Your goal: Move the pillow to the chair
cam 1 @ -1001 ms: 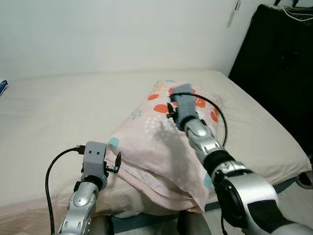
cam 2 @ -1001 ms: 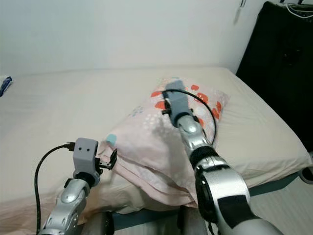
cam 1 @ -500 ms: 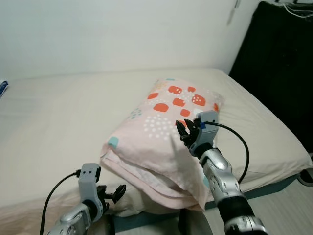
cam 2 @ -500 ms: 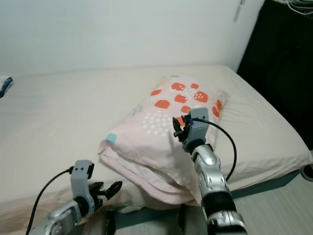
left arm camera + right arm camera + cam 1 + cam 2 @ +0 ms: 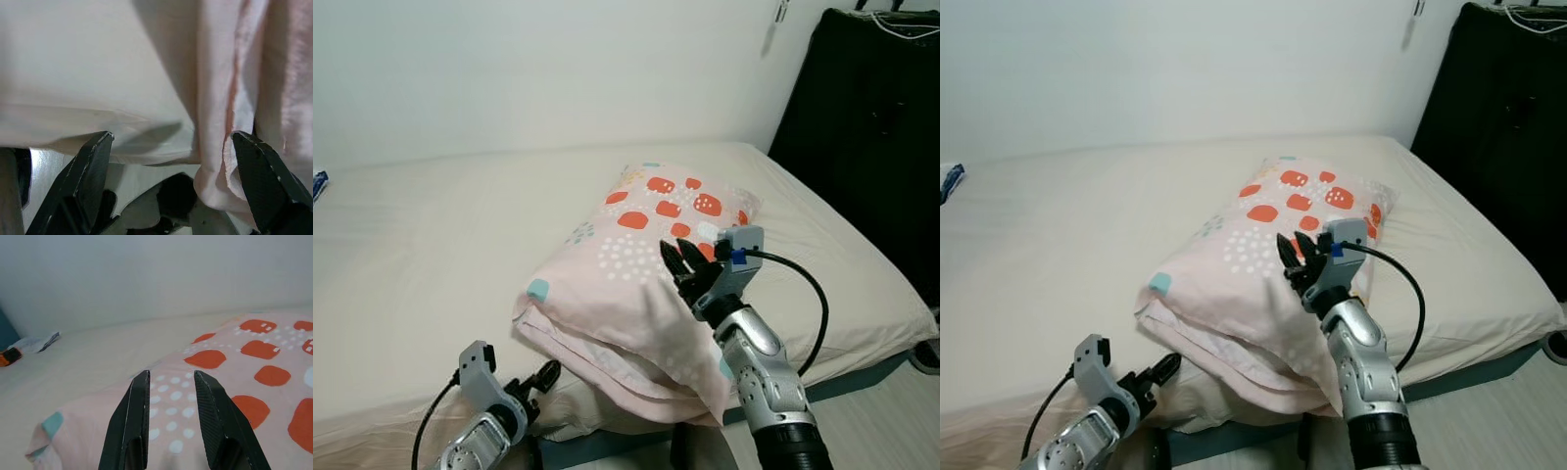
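pillow [image 5: 641, 264] on bed [image 5: 431, 235], long axis running away toward the wall | right tool [image 5: 690, 266] just above its near half, fingers narrowly parted, empty | left tool [image 5: 540, 377] wide, low, beside near-left corner | right arm nearer

No text, label, brand, number or sign is showing clearly enough to read in any view. The pillow [image 5: 641, 264] is showing only a pattern of red patches and white dots, with no lettering. The small packet [image 5: 34, 342] lying at the far edge of the bed [image 5: 431, 235] is appearing too blurred to read.
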Available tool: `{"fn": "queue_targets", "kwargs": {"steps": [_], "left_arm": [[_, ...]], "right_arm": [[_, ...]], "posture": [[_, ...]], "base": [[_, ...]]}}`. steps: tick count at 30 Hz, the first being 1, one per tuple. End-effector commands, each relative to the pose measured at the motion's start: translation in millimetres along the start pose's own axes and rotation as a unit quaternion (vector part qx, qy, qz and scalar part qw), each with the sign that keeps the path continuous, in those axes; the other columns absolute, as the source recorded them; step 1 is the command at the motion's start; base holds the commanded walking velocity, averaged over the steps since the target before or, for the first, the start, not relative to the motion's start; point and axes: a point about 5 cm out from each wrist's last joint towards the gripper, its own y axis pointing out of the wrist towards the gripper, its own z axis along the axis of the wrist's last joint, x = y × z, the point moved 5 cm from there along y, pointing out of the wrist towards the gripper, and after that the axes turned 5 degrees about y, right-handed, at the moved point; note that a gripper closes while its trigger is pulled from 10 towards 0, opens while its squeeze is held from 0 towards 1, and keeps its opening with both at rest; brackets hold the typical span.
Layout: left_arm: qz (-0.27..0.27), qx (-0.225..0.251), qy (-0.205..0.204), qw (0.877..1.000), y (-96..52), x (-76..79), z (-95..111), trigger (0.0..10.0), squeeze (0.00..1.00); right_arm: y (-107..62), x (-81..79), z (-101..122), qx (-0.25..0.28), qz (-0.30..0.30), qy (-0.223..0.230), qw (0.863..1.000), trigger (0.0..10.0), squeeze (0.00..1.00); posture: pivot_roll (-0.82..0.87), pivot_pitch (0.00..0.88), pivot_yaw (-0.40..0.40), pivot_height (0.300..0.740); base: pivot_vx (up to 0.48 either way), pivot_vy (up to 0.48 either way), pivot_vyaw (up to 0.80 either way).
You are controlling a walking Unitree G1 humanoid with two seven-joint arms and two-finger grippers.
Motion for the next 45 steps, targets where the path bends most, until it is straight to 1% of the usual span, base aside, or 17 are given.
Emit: {"fn": "queue_targets", "kwargs": {"steps": [1,2,4,5,6,8,9,10,11,13,14,15,17,21,36,37,45], "left_arm": [[0.001,0.006,-0.015,1.0,2.0,1.2,1.9,10.0,1.0],[0.001,0.006,-0.015,1.0,2.0,1.2,1.9,10.0,1.0],[-0.039,0.036,-0.041,0.998,6.0,20.3,14.3,10.0,1.0],[-0.039,0.036,-0.041,0.998,6.0,20.3,14.3,10.0,1.0],[-0.06,0.046,-0.042,0.996,7.1,30.1,19.1,10.0,1.0],[-0.084,0.044,-0.015,0.995,10.3,46.1,20.6,10.0,1.0],[-0.084,0.044,-0.015,0.995,10.3,46.1,20.6,10.0,1.0],[-0.089,0.041,-0.006,0.995,12.4,50.8,20.4,10.0,1.0],[-0.095,0.041,-0.007,0.995,14.6,54.8,21.2,10.0,0.64],[-0.098,0.042,-0.01,0.994,16.1,56.8,22.1,10.0,0.64],[-0.1,0.042,-0.012,0.994,17.8,59.0,22.6,10.0,0.39],[-0.1,0.042,-0.012,0.994,17.8,59.0,22.6,10.0,0.39],[-0.108,0.038,-0.014,0.993,22.2,65.8,21.9,10.0,0.0],[-0.095,0.021,0.015,0.995,27.5,64.3,14.1,10.0,0.0],[-0.056,-0.003,0.018,0.998,32.7,58.1,6.0,10.0,0.0],[-0.065,0.013,0.009,0.998,36.7,65.0,9.0,10.0,1.0],[-0.161,0.086,-0.104,0.978,41.4,107.5,31.2,10.0,1.0]], "right_arm": [[0.1,-8.6,1.3,0.001,0.02,-0.009,1.0,10.0,0.0],[0.1,-8.6,1.3,0.001,0.02,-0.009,1.0,10.0,0.0],[-2.8,-18.5,-3.0,-0.013,0.046,-0.134,0.99,10.0,0.0],[-2.8,-18.5,-3.0,-0.013,0.046,-0.134,0.99,10.0,0.0],[-4.1,-11.9,-14.4,-0.047,0.033,-0.189,0.98,10.0,0.0],[-19.9,24.5,-56.6,-0.187,-0.045,-0.187,0.963,10.0,0.0],[-19.9,24.5,-56.6,-0.187,-0.045,-0.187,0.963,10.0,0.0],[-32.3,37.4,-72.6,-0.245,-0.069,-0.187,0.949,10.0,0.0],[-44.0,43.5,-84.9,-0.287,-0.074,-0.184,0.937,10.0,0.0],[-50.4,45.3,-90.5,-0.307,-0.072,-0.185,0.931,10.0,0.0],[-55.0,45.4,-93.4,-0.319,-0.07,-0.178,0.928,10.0,0.0],[-55.0,45.4,-93.4,-0.319,-0.07,-0.178,0.928,10.0,0.0],[-58.7,37.7,-95.0,-0.326,-0.05,-0.156,0.931,10.0,0.0],[-58.4,34.5,-95.8,-0.32,-0.045,-0.158,0.933,10.0,0.0],[-57.7,28.2,-94.6,-0.332,-0.052,-0.143,0.931,10.0,0.0],[-55.8,29.2,-92.6,-0.326,-0.053,-0.144,0.933,10.0,0.0],[-54.3,36.1,-88.7,-0.318,-0.061,-0.146,0.935,10.0,0.0]], "posture": [[0.03,0.028,-0.053,0.578],[0.03,0.028,-0.053,0.578],[0.03,0.029,-0.053,0.578],[0.03,0.029,-0.053,0.578],[0.03,0.03,-0.054,0.578],[0.04,0.028,-0.057,0.578],[0.04,0.028,-0.057,0.578],[0.04,0.027,-0.056,0.578],[0.03,0.028,-0.052,0.578],[0.03,0.027,-0.052,0.578],[0.03,0.026,-0.05,0.578],[0.03,0.026,-0.05,0.578],[0.02,0.022,-0.049,0.578],[0.02,0.018,-0.046,0.578],[0.03,0.011,-0.052,0.578],[0.03,0.009,-0.058,0.578],[0.01,0.023,-0.052,0.578]], "base": [[0.0,0.0,0.0],[0.0,0.0,0.0],[0.0,0.0,0.0],[0.0,0.0,0.0],[0.0,0.0,0.0],[0.0,0.0,0.0],[0.0,0.0,0.0],[0.0,0.0,0.0],[0.0,0.0,0.0],[0.0,0.0,0.0],[0.0,0.0,0.0],[0.0,0.0,0.0],[0.0,0.0,0.0],[0.0,0.0,0.0],[0.0,0.0,0.0],[0.0,0.0,0.0],[0.0,0.0,0.0]]}}
